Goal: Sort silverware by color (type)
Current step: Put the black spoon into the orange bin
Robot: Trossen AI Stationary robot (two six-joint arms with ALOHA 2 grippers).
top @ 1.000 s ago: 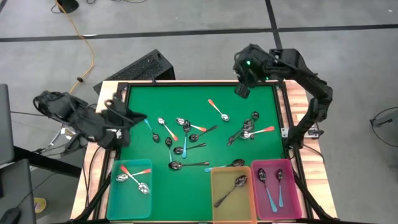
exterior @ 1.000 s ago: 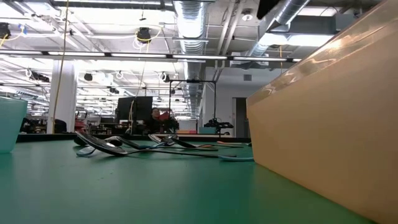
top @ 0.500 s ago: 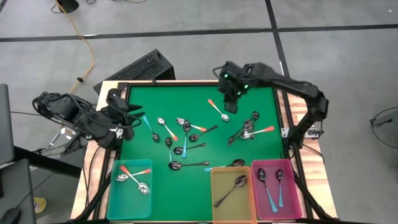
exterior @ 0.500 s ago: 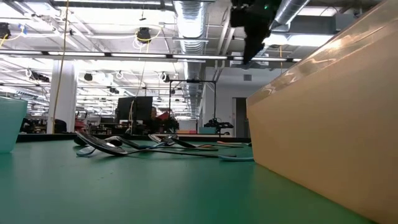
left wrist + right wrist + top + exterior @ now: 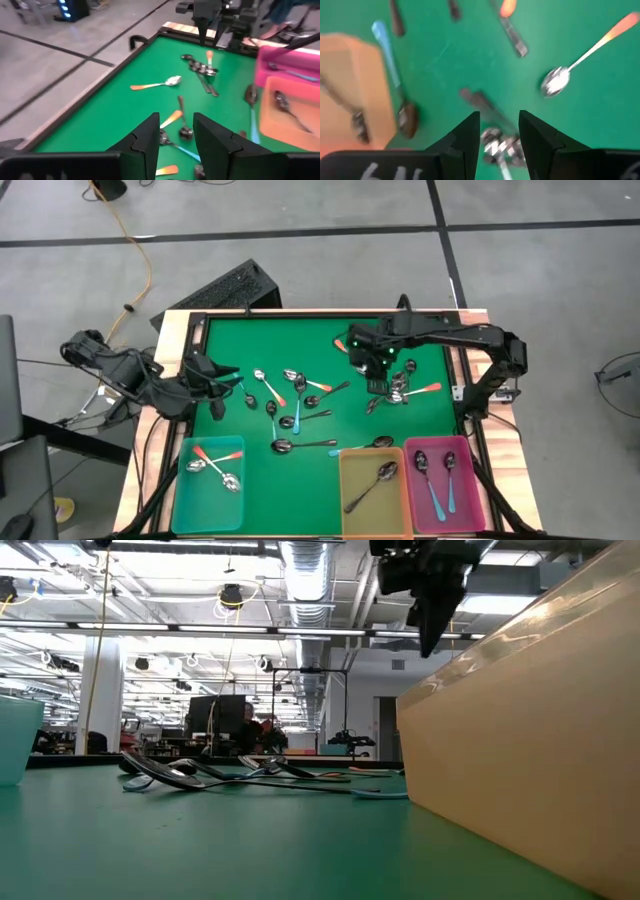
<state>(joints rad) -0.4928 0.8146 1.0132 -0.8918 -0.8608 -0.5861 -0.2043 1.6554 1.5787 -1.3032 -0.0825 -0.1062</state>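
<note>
We see spoons [image 5: 300,402] with shiny metal bowls, a soft matt green mat [image 5: 320,465], smooth plastic bins [image 5: 208,485], and a wooden bench [image 5: 503,455].

Even, bright overhead light is covering the green table surface [image 5: 320,340], casting only faint, short shadows. In the low view, ceiling strip lights [image 5: 150,630] are glaring and the near yellow bin wall [image 5: 530,730] is showing out of focus. Motion blur is softening the spoons [image 5: 555,80] in the right wrist view. The left wrist view is blurring toward its far edge.
</note>
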